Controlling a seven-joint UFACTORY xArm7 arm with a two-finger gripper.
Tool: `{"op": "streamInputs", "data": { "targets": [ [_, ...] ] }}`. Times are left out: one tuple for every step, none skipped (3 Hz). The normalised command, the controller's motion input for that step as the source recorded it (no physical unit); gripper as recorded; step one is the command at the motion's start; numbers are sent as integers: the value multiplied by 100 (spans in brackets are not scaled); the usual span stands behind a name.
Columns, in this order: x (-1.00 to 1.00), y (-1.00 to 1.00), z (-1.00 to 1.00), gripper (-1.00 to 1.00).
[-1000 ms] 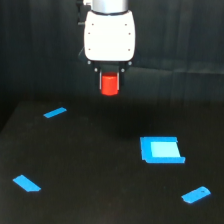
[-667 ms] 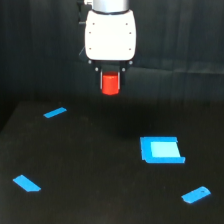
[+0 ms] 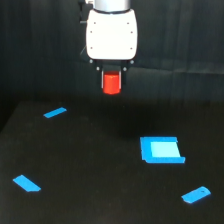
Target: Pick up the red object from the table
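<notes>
- Behind the scene you see a dark draped backdrop [image 3: 30, 50] with faint folds; below it lies the matte black counter [image 3: 100, 170], which takes up the lower half of the exterior view.
- You will find no brand, label or readable writing on the arm, the red object or the blue pieces; the picture is also soft, so any small print would be lost.
- Your arm's white housing [image 3: 111, 34] hangs at top centre, with the gripper [image 3: 111, 82] pointing straight down beneath it.
- You can see the red object [image 3: 112, 83] held between the jaws, well above the counter and in front of the backdrop. The jaws are closed in on its 2 sides, with a dark finger showing along the edge toward the exterior view's left.
- The red object looks like a stubby block a little taller than wide, so its long axis runs up and down, in line with the gripper. You cannot tell from this view whether its faces are round or flat.
- On the counter you have 4 blue pieces, all well apart from the red object:
- 1 thin sliver [image 3: 55, 113] at the exterior view's left, slanting.
- 1 flat strip [image 3: 27, 183] at lower left, angled.
- 1 larger square-ish piece [image 3: 161, 150] at right of centre, with a paler middle.
- 1 small rounded strip [image 3: 196, 194] at lower right, tilted.
</notes>
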Motion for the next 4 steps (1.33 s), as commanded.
{"op": "streamInputs", "data": {
  "targets": [
    [7, 7, 5, -100],
    [7, -8, -2, -100],
    [3, -1, 6, -100],
    [6, 9, -2, -94]
  ]
}}
